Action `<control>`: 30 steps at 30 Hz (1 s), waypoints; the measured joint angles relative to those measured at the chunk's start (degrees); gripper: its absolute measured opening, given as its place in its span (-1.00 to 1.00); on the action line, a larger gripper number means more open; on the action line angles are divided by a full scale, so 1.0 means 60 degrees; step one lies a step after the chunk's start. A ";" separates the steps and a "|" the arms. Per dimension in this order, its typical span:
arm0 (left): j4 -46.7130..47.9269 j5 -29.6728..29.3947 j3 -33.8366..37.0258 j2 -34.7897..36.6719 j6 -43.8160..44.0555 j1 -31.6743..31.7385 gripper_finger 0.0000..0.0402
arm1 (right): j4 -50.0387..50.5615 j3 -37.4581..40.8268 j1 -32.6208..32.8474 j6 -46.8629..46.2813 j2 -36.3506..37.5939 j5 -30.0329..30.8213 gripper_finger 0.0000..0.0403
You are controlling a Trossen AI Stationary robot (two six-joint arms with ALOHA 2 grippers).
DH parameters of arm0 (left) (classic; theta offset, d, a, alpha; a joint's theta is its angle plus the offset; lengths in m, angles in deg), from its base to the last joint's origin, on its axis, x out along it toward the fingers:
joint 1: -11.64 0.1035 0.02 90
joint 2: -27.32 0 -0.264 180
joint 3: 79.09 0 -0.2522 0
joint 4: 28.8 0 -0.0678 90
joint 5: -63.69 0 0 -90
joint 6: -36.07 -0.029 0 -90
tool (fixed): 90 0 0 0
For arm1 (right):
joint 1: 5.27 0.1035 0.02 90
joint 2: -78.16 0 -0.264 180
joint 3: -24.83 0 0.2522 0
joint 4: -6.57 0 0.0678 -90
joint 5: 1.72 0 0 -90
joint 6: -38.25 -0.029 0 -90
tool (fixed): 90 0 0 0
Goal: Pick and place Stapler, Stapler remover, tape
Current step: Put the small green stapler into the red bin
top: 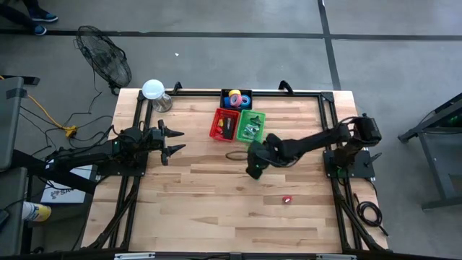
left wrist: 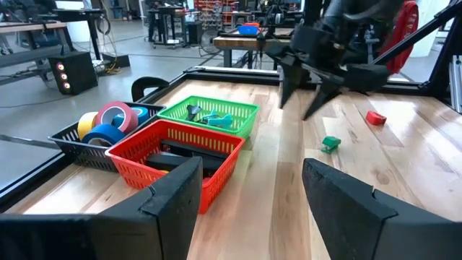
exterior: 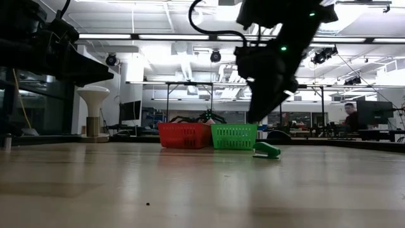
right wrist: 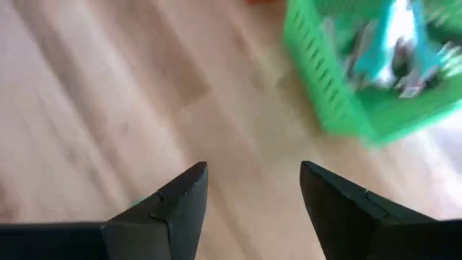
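The black stapler [left wrist: 189, 154] lies in the red basket [top: 224, 124]. Teal and grey stapler removers [left wrist: 209, 117] lie in the green basket [top: 250, 125]. Tape rolls [left wrist: 110, 123] fill the black basket [top: 237, 99] behind them. My right gripper [top: 253, 172] hangs open above the table, just in front of the green basket, fingers slanting down [left wrist: 296, 110]. A small green piece [left wrist: 330, 143] lies on the wood close beside it [exterior: 266, 150]. My left gripper [top: 177, 141] waits open and level at the table's left side.
A small red piece [top: 286, 198] lies on the wood toward the near right. A white lamp [top: 154, 90] stands at the far left corner. A black frame [top: 325, 108] borders the table. A person [exterior: 349, 117] sits in the room beyond.
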 joint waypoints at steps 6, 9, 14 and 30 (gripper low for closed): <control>0.0001 0.0000 0.0000 0.0002 0.0000 -0.0002 0.17 | -0.0015 0.0259 0.0620 -0.1098 0.0016 -0.0109 0.05; -0.0001 0.0000 0.0000 -0.0002 0.0002 0.0002 0.17 | 0.0008 0.0270 0.0896 -0.1464 0.0014 -0.0105 0.05; 0.0001 0.0000 0.0000 0.0000 0.0000 -0.0002 0.17 | -0.0042 0.0267 0.1271 -0.1879 -0.0062 -0.0091 0.05; 0.0000 0.0000 0.0000 0.0002 -0.0002 0.0002 0.17 | -0.0810 0.0267 0.1815 -0.1934 -0.1083 -0.0043 0.05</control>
